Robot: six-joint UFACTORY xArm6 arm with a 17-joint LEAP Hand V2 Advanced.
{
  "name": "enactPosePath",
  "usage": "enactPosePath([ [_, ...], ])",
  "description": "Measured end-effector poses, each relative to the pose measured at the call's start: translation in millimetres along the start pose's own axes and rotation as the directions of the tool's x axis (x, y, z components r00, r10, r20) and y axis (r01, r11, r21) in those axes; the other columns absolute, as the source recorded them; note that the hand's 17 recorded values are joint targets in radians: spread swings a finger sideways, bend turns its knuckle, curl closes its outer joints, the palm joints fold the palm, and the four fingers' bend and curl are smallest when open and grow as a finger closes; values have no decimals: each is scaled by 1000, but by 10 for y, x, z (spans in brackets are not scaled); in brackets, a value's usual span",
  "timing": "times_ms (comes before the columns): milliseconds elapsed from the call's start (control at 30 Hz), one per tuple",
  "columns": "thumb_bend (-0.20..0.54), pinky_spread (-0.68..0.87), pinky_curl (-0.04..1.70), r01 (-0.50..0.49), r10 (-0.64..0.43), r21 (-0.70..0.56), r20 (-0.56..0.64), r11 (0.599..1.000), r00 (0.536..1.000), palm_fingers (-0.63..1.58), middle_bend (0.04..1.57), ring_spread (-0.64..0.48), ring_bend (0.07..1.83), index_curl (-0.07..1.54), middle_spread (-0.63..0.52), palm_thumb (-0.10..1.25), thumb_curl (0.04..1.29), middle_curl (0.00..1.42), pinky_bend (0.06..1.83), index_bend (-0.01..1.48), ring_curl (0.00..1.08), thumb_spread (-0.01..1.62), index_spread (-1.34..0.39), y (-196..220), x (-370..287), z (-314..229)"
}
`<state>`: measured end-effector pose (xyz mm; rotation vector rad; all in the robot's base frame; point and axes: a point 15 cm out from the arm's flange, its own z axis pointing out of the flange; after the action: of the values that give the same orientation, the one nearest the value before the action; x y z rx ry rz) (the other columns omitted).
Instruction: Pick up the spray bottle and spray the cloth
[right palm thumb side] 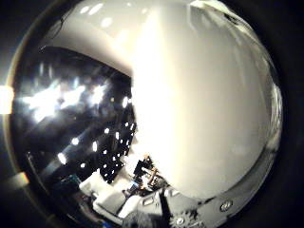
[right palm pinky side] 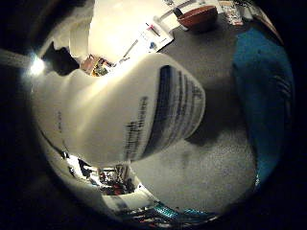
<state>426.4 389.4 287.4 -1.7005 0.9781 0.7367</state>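
Observation:
The white spray bottle (right palm pinky side: pixel 120 105) with a dark blue label fills much of the right little finger side palm view, close against the palm and held off the grey table (right palm pinky side: pixel 197 163), where it casts a shadow. The blue cloth (right palm pinky side: pixel 264 86) lies flat on the table beyond the bottle's end. In the right thumb side palm view the bottle's white body (right palm thumb side: pixel 204 104) fills most of the picture. Parts of my right hand (right palm thumb side: pixel 157 199) show pressed at the bottle's edge, curled round it.
A brown bowl (right palm pinky side: pixel 199 16) stands at the far side of the table, with papers (right palm pinky side: pixel 153 36) beside it. Ceiling lights (right palm thumb side: pixel 66 95) show past the bottle in the right thumb side palm view.

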Motion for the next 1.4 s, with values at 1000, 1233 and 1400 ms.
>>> enactPosePath([
  [1000, -24, 427, 343, 159, -167, -192, -25, 968, 986, -46, 182, 236, 287, 227, 231, 598, 312, 275, 496, 142, 230, 1055, -296, 117, -829, -392],
  [1233, -24, 423, 331, 211, -225, -178, -66, 961, 972, -46, 180, 237, 268, 223, 231, 593, 304, 271, 492, 143, 240, 1059, -295, 38, -1153, -667],
  [1400, -23, 423, 325, 214, -232, -156, -112, 964, 966, -44, 177, 238, 261, 227, 231, 595, 302, 269, 489, 149, 247, 1061, -287, 16, -1169, -927],
])
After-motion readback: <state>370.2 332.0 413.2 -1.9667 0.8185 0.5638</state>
